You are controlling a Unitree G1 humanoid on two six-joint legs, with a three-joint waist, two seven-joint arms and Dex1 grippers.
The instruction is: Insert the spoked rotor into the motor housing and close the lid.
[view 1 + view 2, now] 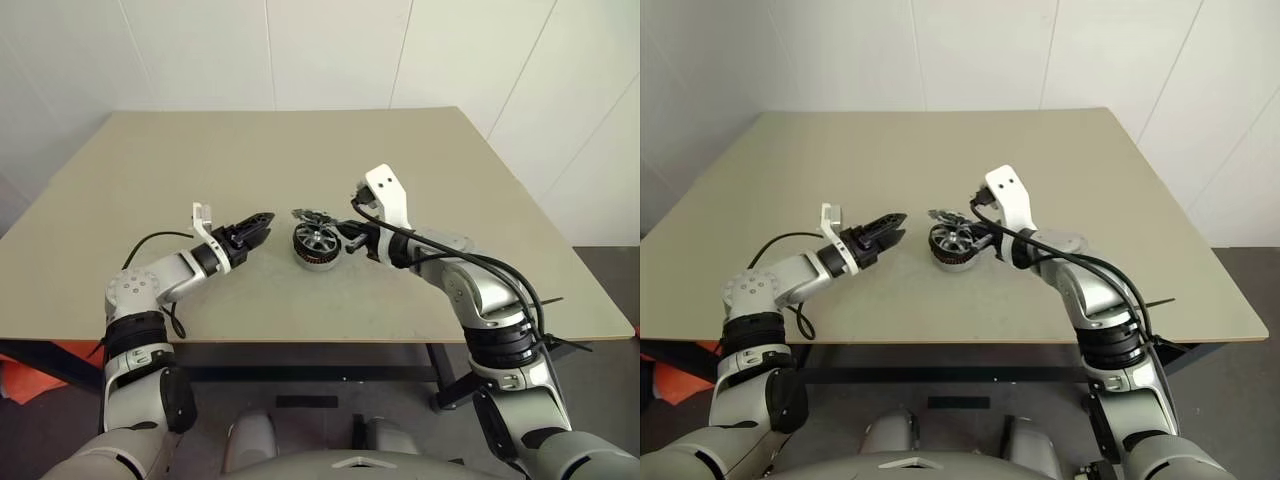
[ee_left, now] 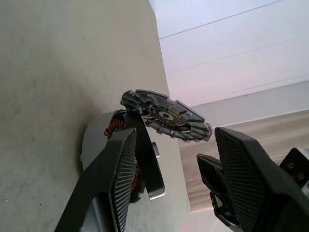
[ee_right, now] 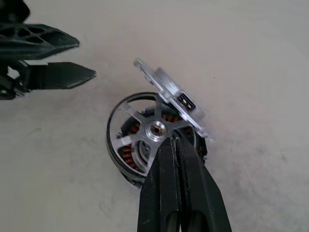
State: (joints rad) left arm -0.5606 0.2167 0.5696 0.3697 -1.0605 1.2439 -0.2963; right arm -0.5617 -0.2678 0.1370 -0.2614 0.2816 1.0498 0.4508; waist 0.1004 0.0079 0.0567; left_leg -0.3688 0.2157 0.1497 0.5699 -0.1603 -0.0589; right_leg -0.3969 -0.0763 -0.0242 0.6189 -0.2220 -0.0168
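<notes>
Motor housing [image 3: 126, 150] sits mid-table with spoked rotor [image 3: 145, 131] held tilted above it; the right wrist view shows copper windings between the spokes, and the right gripper [image 3: 175, 145], fingers pressed together, pinching the tilted rotor over the housing's rim. Left gripper [image 1: 258, 226] hovers beside the housing, fingers apart, empty. Table [image 1: 300, 150] bare around the housing, edges well away.

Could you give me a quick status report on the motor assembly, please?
Left gripper open, clear of parts. Right gripper shut over rotor, which is held tilted above housing. Lid tilted up, not closed.
</notes>
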